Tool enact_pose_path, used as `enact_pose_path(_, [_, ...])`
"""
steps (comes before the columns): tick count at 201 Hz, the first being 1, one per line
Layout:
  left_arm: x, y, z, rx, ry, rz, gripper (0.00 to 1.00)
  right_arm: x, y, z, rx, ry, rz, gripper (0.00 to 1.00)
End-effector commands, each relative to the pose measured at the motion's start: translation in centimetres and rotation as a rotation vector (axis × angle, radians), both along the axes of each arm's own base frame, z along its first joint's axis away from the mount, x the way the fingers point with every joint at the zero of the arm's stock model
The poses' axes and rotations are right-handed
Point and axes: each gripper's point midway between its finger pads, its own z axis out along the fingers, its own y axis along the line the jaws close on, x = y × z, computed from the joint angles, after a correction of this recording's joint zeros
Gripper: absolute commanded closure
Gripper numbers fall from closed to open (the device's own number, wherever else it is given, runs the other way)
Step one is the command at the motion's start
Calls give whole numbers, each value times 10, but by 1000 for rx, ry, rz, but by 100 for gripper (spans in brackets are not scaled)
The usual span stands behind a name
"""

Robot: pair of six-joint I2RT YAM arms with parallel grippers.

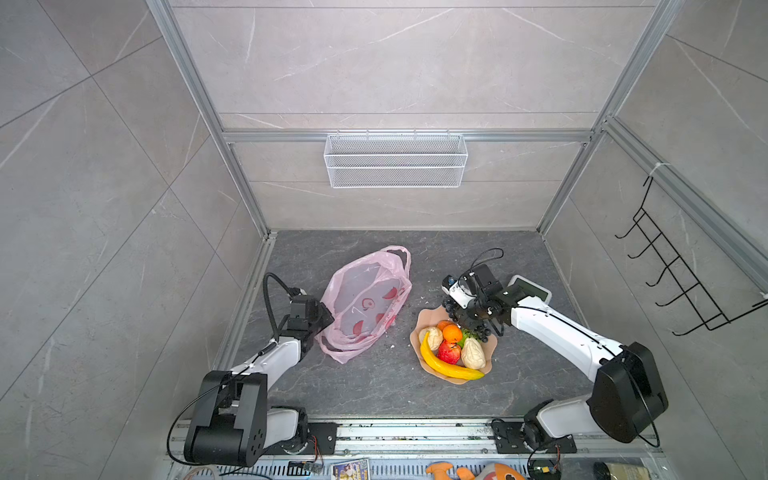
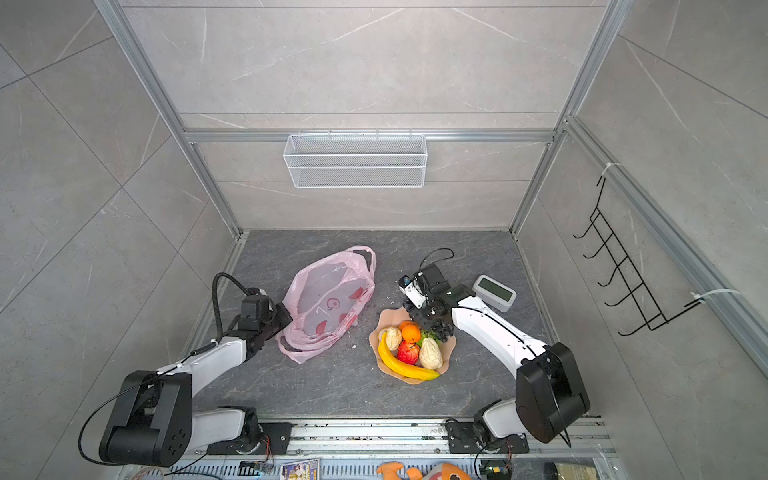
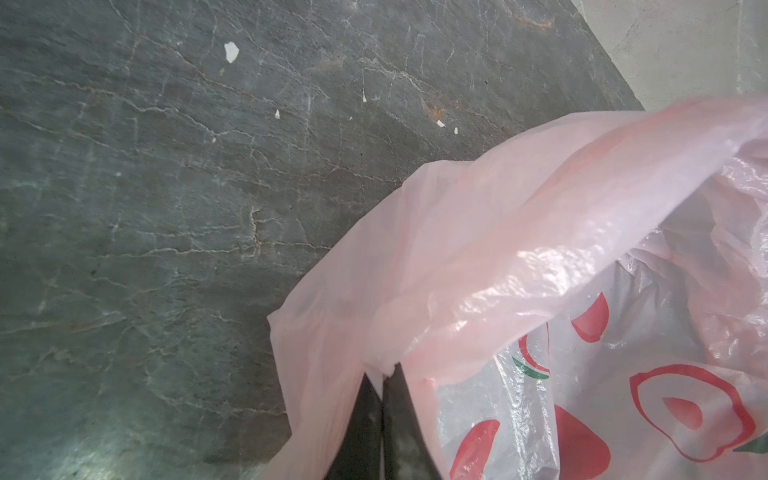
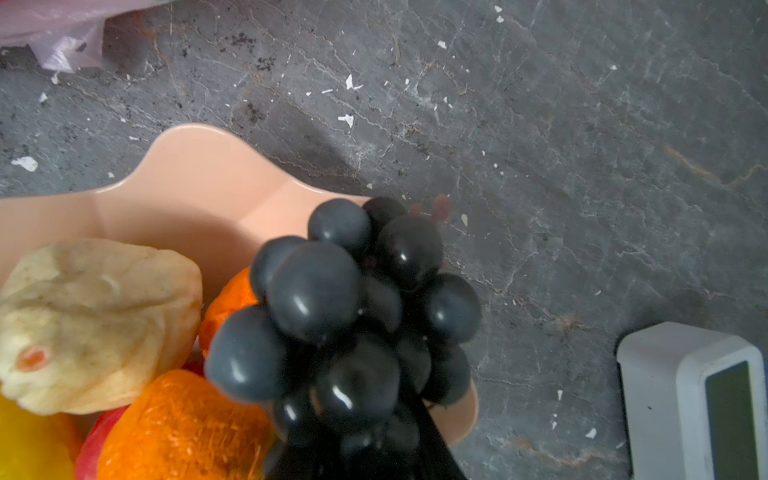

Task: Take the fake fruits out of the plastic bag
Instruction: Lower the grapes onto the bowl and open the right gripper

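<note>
Stone tabletop, plastic bag, dish, white device

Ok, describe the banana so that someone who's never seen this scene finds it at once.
On the dark grey table, look right of the pink plastic bag to the peach wavy-edged dish piled with toy fruit. Along the dish's rim on the robot's side lies the banana: the only long, curved, yellow piece, next to the round red apple.

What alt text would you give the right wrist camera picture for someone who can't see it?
A dark grape bunch, gripped by the right pincer, fills the foreground above the rim of a peach dish. The dish holds a cream lumpy piece, tangerines and a red apple; grey tabletop lies behind.
</note>
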Motion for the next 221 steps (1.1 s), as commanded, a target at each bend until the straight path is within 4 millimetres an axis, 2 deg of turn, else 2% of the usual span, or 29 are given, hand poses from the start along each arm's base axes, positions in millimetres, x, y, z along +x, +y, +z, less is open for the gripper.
enact_pose_path(1, [13,-2,14,-1,-47,-17,100,2,4,-7,-9,-1,44,70])
enact_pose_path(80, [13,-1,14,2,-47,-15,100,6,3,-20,-51,15,65,65])
enact_pose_path(164, [13,-1,15,3,-48,-15,100,12,0,-15,-53,-14,18,55])
enact_pose_path(221, [14,-2,16,5,-50,-17,100,12,3,-7,-22,-18,6,52])
